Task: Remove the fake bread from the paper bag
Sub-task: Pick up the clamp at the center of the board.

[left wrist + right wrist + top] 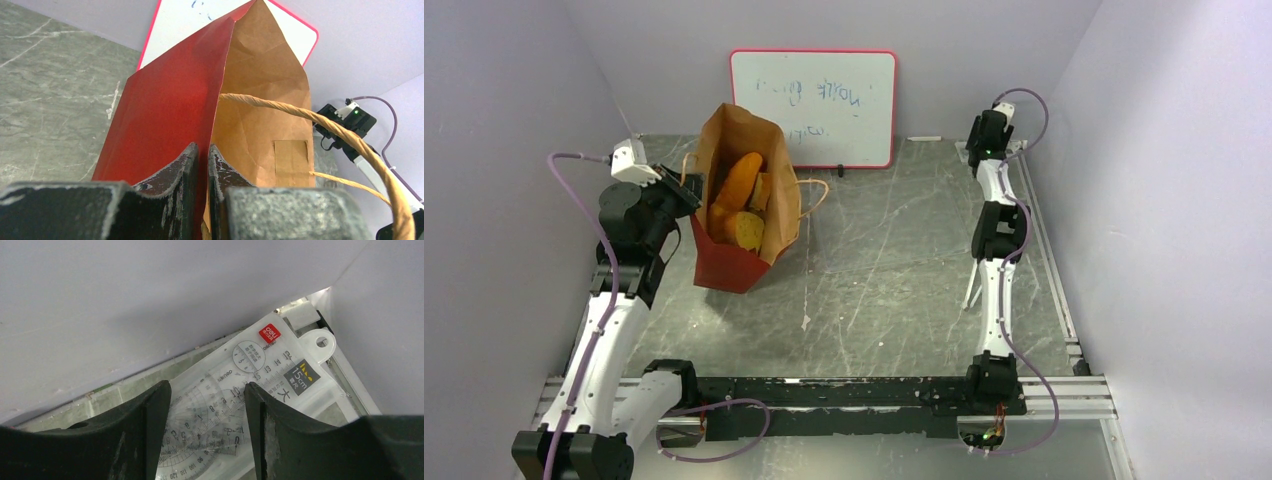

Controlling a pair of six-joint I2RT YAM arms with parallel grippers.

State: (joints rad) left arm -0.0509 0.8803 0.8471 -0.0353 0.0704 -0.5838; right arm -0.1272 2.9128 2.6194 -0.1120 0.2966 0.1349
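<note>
Pinching paper bag (165, 115) wall, left pincer (202, 162); right pincer (206, 390) agape over "deli" "15cm" ruler set (285, 372)

grey scratched table (894, 285): paper bag (729, 262), whiteboard (814, 108), ruler pack (300, 390).

Paper bag (729, 268) at ten o'clock on the worktop (894, 280): red outside, brown kraft inside, with orange-tan twisted handles (350, 140). Inside it, a long orange loaf (736, 180) and a round tan-brown slice (747, 230). Worktop dark grey, marbled with pale streaks and scratches. At twelve o'clock, whiteboard (814, 105), white with a red border and faint scribbles. Purple cables (584, 210). Black, white-scuffed left end effector (202, 148). Clear ruler set (280, 385) with a red label and a grey-yellow tag.
</note>
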